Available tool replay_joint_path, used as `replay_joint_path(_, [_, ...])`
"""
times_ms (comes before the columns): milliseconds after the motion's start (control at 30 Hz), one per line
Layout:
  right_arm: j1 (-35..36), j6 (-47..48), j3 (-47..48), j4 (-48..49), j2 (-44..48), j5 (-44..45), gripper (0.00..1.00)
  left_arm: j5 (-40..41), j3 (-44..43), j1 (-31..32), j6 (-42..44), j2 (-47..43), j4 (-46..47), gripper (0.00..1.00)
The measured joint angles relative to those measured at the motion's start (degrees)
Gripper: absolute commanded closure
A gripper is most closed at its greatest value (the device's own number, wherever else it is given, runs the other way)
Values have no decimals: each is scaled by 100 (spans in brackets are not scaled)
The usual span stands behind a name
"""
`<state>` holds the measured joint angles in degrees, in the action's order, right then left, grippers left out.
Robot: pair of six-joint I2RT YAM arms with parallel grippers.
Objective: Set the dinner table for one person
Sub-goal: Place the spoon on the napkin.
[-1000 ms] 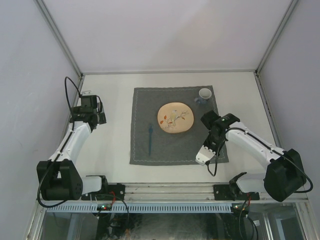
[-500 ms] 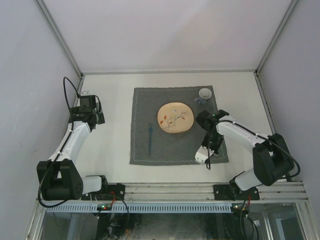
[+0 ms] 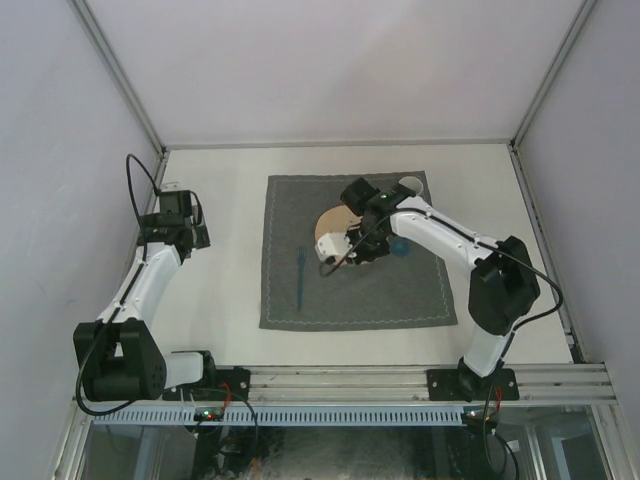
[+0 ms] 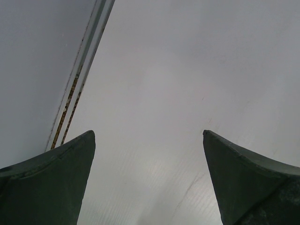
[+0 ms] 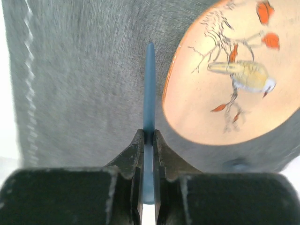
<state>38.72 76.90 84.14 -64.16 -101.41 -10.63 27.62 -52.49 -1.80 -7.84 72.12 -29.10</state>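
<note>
My right gripper (image 3: 338, 257) (image 5: 149, 134) is shut on a thin light-blue utensil handle (image 5: 150, 84) and hovers over the dark grey cloth (image 3: 400, 290) at the near-right edge of the cream bird-patterned plate (image 3: 330, 225) (image 5: 225, 89). The utensil is a spoon. A dark blue fork (image 3: 300, 275) lies on the cloth left of the plate. A white cup (image 3: 411, 184) stands at the cloth's far right corner, partly behind the arm. My left gripper (image 3: 175, 205) (image 4: 149, 136) is open and empty over the off-white dinner table (image 3: 220, 300) near its left rail.
The held spoon's blue bowl (image 3: 398, 246) shows over the cloth right of the plate, beside the right arm. Metal rails (image 3: 140, 230) edge the table, and grey walls stand close on three sides. The left wrist view shows the left rail (image 4: 77, 89).
My right arm has swung from the cloth's near right corner leftward and away, across to the plate. The left arm has not moved.
</note>
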Motion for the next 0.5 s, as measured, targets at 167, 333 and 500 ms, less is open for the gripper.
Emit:
replay_joint_path(167, [-363,-2374,142,-138,216,-575,100,-85,-11,-4,-4,0,-15,0])
replay_joint_path(333, [-1226,-3958,-352,-116,673,-1495,100,-83,-11,-11,-7,0,-17,0])
replay_joint_path(500, [-1578,-5499,-1130,710,1683,-1316,100,-83,-11,-11,-11,0,-24,0])
